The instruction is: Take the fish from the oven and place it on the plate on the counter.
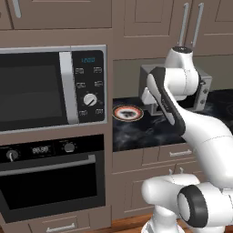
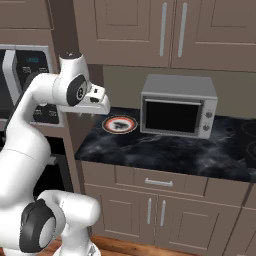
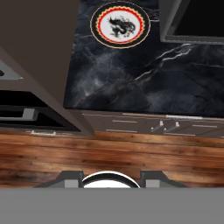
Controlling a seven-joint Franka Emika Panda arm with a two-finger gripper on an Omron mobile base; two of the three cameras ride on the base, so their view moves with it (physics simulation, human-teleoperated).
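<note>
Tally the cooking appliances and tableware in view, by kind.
Microwave: 1
Built-in oven, door shut: 1
Toaster oven: 1
Plate, nothing on it: 1
Cooktop: 1
Total: 5

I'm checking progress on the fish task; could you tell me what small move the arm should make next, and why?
Probably swing the gripper left and down toward the oven handle. The oven door looks shut, the plate lies bare on the counter, and the gripper holds nothing.
</note>
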